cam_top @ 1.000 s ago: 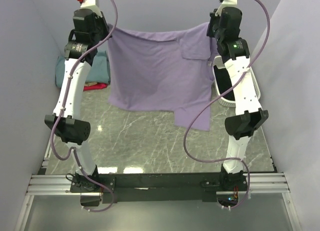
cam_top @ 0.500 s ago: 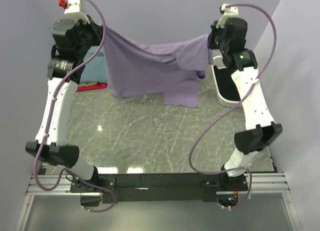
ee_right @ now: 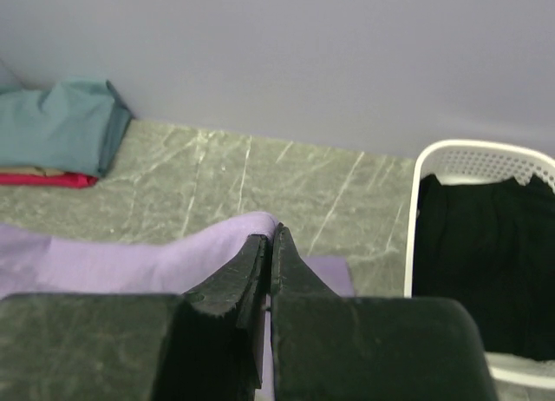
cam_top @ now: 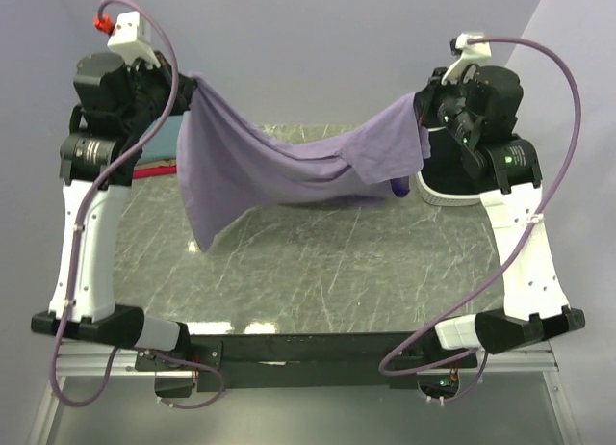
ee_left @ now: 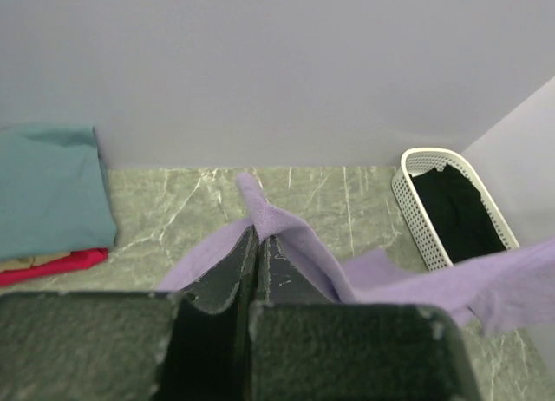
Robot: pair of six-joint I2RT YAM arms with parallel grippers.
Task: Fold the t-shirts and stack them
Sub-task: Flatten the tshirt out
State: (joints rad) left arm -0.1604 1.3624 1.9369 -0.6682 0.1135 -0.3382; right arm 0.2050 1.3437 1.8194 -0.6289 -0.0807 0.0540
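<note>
The lavender t-shirt [cam_top: 250,166] hangs stretched between both arms above the table, sagging in the middle, with a long flap drooping on its left side. My left gripper [cam_top: 185,85] is shut on its left top edge; in the left wrist view the cloth [ee_left: 303,240] wraps over the closed fingertips of that gripper [ee_left: 258,234]. My right gripper [cam_top: 422,113] is shut on the right top edge, and in the right wrist view the cloth [ee_right: 130,262] folds over the tips of that gripper [ee_right: 270,236]. A folded stack lies at the far left: teal [ee_left: 48,188] over tan [ee_left: 30,262] over red [ee_left: 61,262].
A white perforated basket [cam_top: 448,199] with dark cloth inside stands at the far right, just behind the right gripper. Grey walls close in the back and both sides. The marble tabletop [cam_top: 318,272] lies below the hanging shirt.
Both arms have swung outward and toward the near side, carrying the shirt. It hung as a flat curtain at the back; now it sags in the middle between the grippers.
</note>
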